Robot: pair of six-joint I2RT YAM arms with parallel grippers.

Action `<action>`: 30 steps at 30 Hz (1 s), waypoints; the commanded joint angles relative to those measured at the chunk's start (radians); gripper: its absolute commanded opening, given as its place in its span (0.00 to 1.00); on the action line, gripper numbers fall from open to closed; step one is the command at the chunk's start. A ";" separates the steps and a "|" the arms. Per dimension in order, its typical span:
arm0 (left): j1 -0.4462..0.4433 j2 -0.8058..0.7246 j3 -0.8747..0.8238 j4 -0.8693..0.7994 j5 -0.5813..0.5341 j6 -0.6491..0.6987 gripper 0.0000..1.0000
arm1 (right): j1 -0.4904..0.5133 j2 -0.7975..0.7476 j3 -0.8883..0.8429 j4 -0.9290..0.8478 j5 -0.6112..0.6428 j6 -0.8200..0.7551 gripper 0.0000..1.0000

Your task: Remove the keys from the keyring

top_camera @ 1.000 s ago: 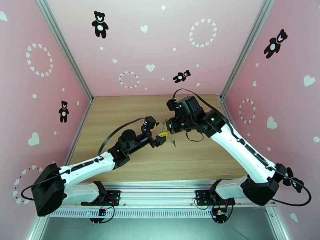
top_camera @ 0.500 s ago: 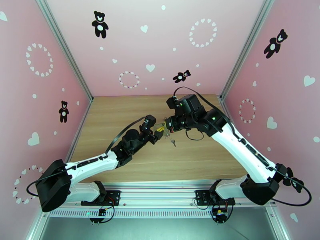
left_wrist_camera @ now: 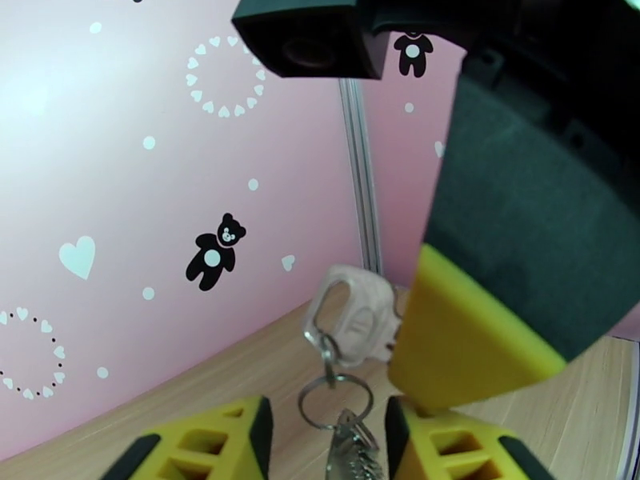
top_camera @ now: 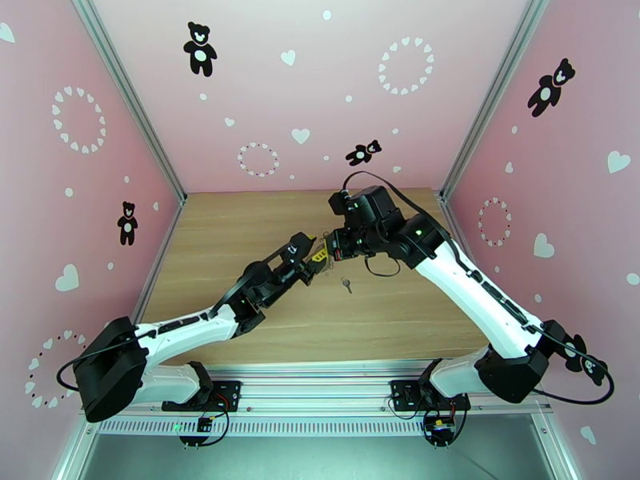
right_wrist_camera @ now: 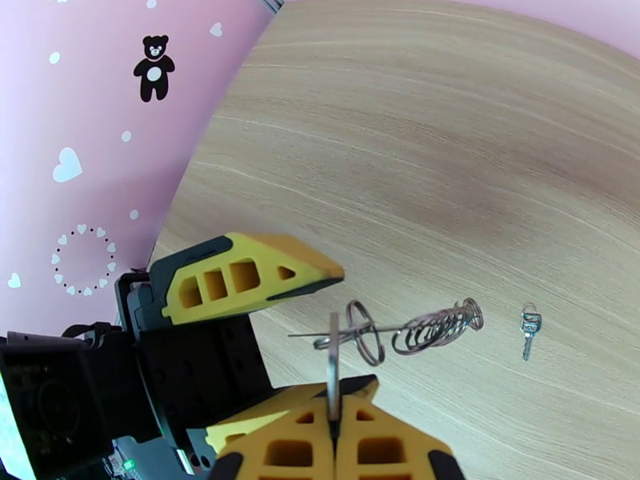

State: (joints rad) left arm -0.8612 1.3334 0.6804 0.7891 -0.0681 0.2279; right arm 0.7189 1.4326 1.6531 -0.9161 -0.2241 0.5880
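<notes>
The right fingers [right_wrist_camera: 336,438] are pressing together on the second key, holding it up over the surface [right_wrist_camera: 480,154]. One key [right_wrist_camera: 528,323] is lying loose there, so freeing the second key [left_wrist_camera: 348,442] looks like the step in hand. The keyring is hanging on a small ring [left_wrist_camera: 336,394] between the spread left fingers [left_wrist_camera: 232,438]. Next, they need to pinch it and work it off without tugging the key from the right fingers.

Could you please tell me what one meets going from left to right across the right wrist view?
Yellow finger of the left arm → small ring → cluster of rings → loose key on the table.
</notes>
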 commanded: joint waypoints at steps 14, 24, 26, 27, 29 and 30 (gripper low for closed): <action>-0.007 0.059 0.060 0.112 -0.132 0.089 0.61 | 0.004 -0.033 0.004 0.093 0.013 0.084 0.00; -0.006 0.040 0.031 0.112 -0.092 0.100 0.40 | -0.005 -0.052 -0.008 0.103 0.036 0.104 0.00; -0.005 0.038 0.035 0.095 -0.060 0.103 0.35 | -0.007 -0.051 -0.009 0.106 0.026 0.108 0.00; -0.005 0.039 0.045 0.084 -0.057 0.101 0.33 | -0.007 -0.051 -0.011 0.111 0.021 0.108 0.00; -0.004 0.045 0.058 0.073 -0.056 0.100 0.32 | -0.007 -0.051 -0.013 0.114 0.015 0.110 0.00; -0.003 0.044 0.062 0.073 -0.049 0.100 0.29 | -0.006 -0.050 -0.014 0.114 0.013 0.107 0.00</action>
State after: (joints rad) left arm -0.8612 1.3849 0.7158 0.8742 -0.1486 0.3229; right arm 0.7177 1.4082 1.6501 -0.8375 -0.2005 0.6830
